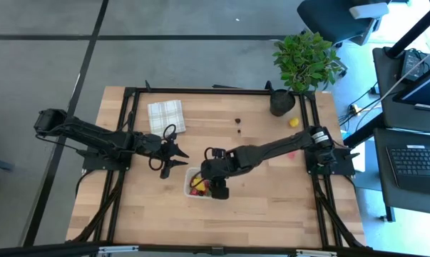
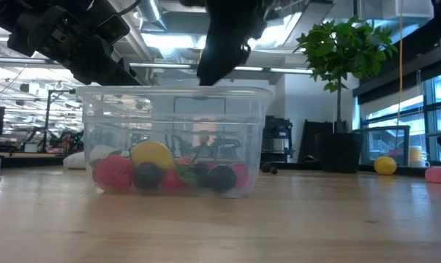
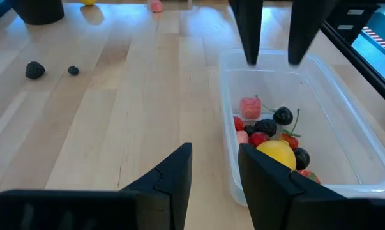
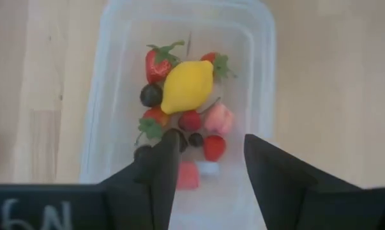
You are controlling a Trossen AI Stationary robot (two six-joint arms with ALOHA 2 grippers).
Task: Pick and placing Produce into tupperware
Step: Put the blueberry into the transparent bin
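High view: one clear tub (image 1: 197, 183) at table centre, fruit (image 1: 198, 185) inside; right claw (image 1: 219, 187) directly above it, fingers spread, nothing pinched. Left claw (image 1: 173, 151) at 10 o'clock from the tub, fingers apart, empty. One checked cloth (image 1: 166, 116) at 11 o'clock, one potted plant (image 1: 304, 63) at 1 o'clock, one stray lemon (image 1: 294, 122) beside the pot.

Low view: pile seen through the tub wall, one yellow lemon (image 2: 152, 154) on top; pink piece (image 2: 436, 174) far at 3 o'clock.

Left wrist view: two dark berries (image 3: 34, 69) loose on the wood.

Right wrist view: several strawberries (image 4: 158, 61), one lemon, packed at one end of the tub.
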